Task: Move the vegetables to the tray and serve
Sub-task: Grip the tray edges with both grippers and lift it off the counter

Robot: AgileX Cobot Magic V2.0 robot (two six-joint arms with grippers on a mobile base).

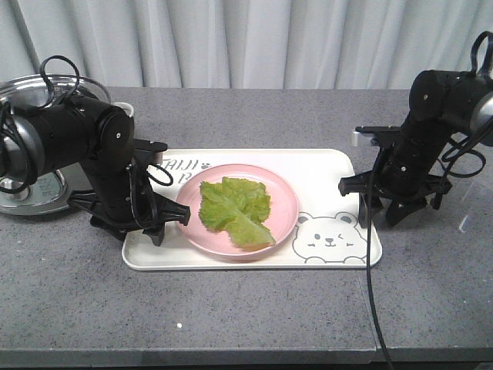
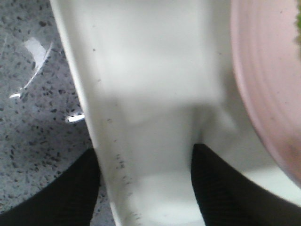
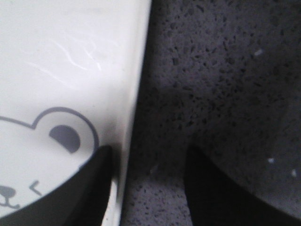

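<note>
Bright green and crinkly, the lettuce leaf point(image 1: 235, 210) lay flat in the middle of the round pink plate point(image 1: 286, 199), its pale midrib running toward the near rim. The plate sat on the cream-white tray point(image 1: 323, 163), with the grey bear face point(image 1: 330, 237) drawn at the tray's near right corner. Nothing had hold of the leaf — both claws were down at the tray's short ends. The left claw point(image 2: 146, 188) was spread wide across the left rim, one finger over the speckled counter point(image 1: 246, 308), the other over the tray floor just beside the plate. The right claw point(image 3: 148, 188) straddled the right rim the same way, empty, one finger above the bear's ear. Whether any finger touched the rim could not be told. Behind the left arm stood a metal-rimmed glass vessel point(image 1: 92, 86), partly hidden by it, and pale curtains point(image 1: 231, 38) closed off the back of the counter.
</note>
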